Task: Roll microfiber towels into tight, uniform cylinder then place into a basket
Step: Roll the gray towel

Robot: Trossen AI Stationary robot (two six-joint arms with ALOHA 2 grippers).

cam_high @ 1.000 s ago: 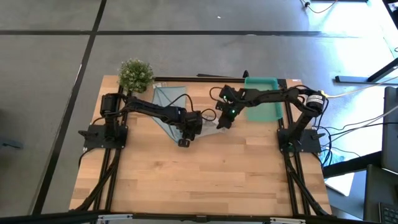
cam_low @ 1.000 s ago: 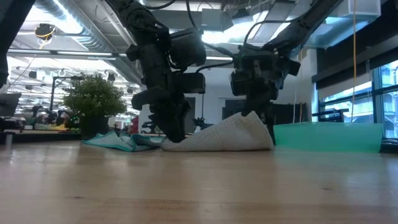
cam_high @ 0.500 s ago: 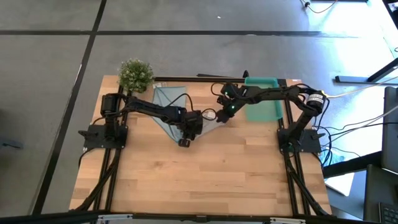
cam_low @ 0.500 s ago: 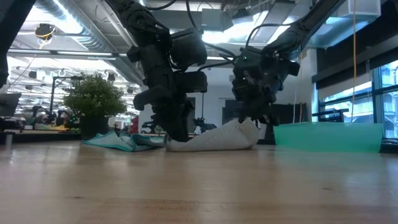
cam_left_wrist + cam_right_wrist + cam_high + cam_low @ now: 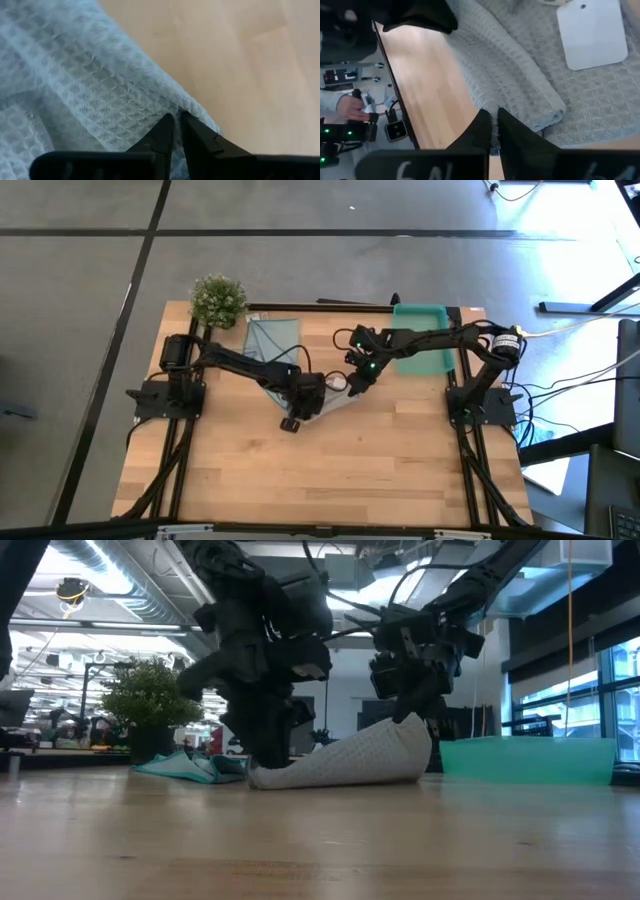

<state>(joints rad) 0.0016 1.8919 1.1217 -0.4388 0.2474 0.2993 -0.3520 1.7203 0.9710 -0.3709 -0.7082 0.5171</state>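
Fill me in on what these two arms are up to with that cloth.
Both arms are working the grey-beige towel at the middle of the table. The left hand pinches one edge; the right hand is shut on the other and lifts it. The light blue towel lies flat behind, and the teal basket has no towel in it.

left end effector (image 5: 303,406) shifted forward, closing on grey towel (image 5: 345,760).
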